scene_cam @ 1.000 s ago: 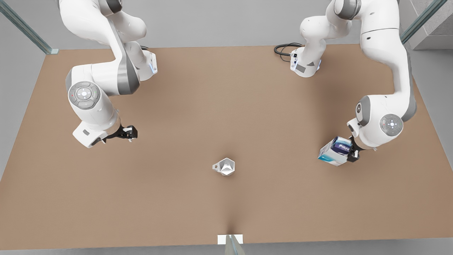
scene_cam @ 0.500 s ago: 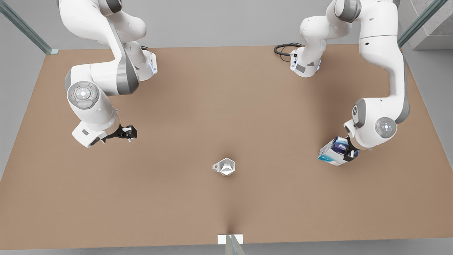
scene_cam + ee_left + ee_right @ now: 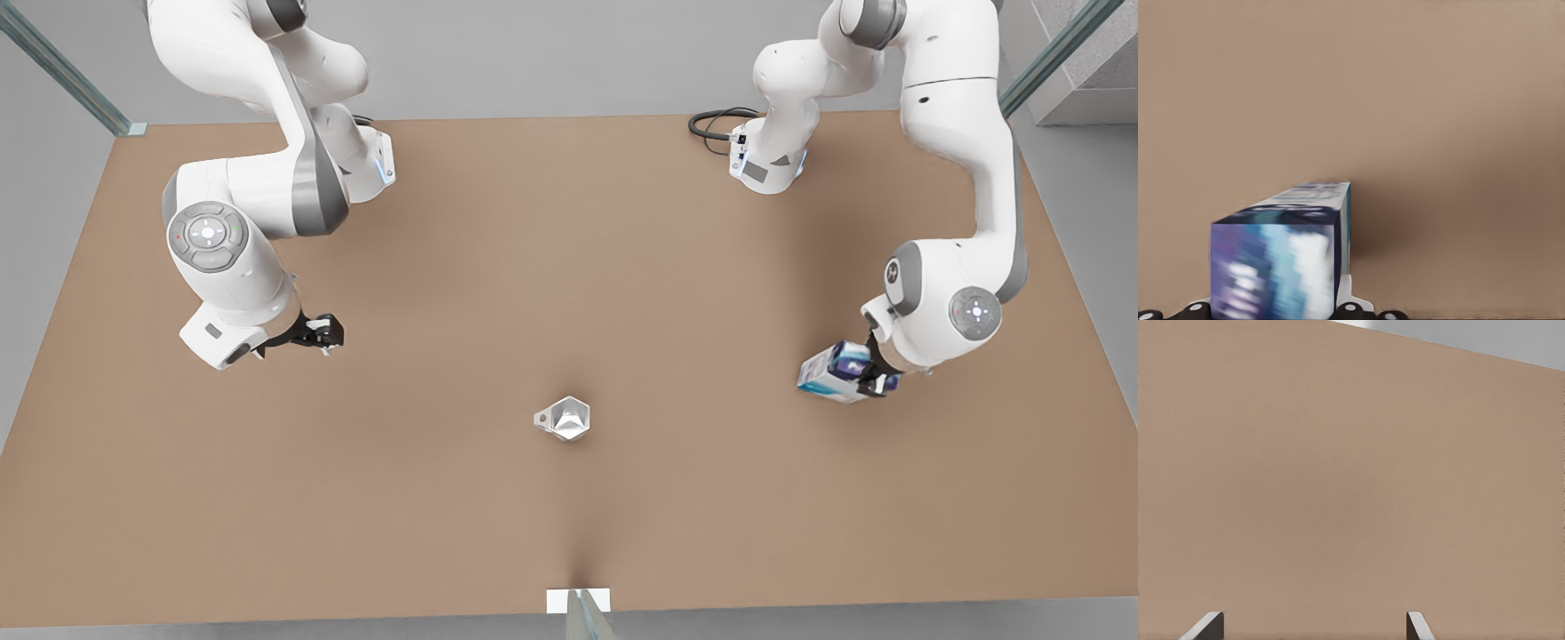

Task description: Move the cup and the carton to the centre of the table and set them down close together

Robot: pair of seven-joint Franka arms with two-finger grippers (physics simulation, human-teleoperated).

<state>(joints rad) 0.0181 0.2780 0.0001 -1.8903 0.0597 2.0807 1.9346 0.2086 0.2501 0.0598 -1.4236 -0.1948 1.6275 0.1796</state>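
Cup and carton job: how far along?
Done: the cup stands near the middle of the table. In hand: the left gripper, at the front view's right, is shut on the carton, which is tilted and far from the cup. The right gripper waits open, holding nothing. Left: bring the carton beside the cup and set it down.
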